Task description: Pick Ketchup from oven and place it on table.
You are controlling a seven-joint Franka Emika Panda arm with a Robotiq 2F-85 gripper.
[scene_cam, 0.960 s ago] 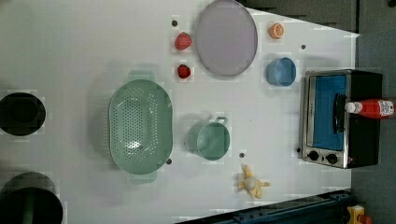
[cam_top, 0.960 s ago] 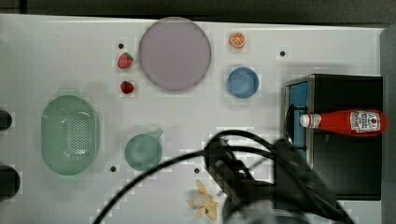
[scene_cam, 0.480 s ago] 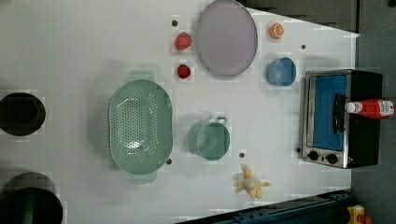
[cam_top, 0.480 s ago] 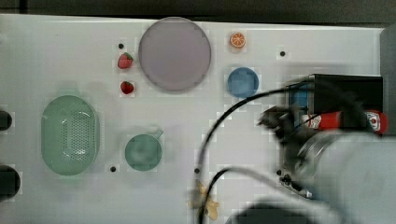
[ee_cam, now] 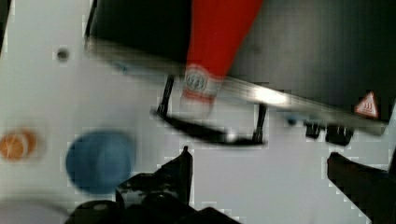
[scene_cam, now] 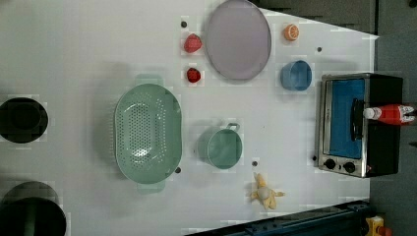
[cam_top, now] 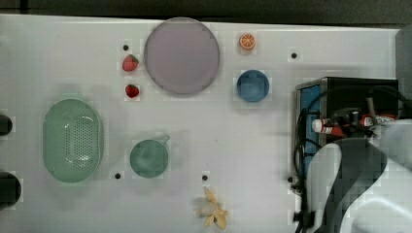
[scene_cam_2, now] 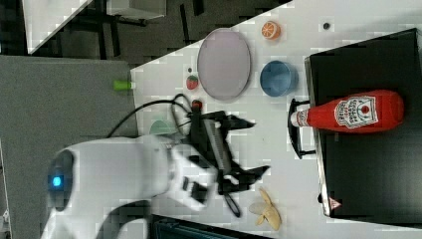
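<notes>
One ketchup [scene_cam_2: 354,112] lies atop the oven [scene_cam_2: 370,164], right of the right view. We see our gripper [scene_cam_2: 253,147] spread wide, holding nothing.

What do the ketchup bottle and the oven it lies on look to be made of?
The ketchup: apparently smooth plastic, uniformly red with a white cap and a printed label. The oven: likely metal, with a matte black body and a shinier silver front frame; its bluish door panel looks like glass, though that is less certain.

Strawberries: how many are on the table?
2. One strawberry lies beside the purple plate on the top view's left; the other strawberry lies just below it.
</notes>
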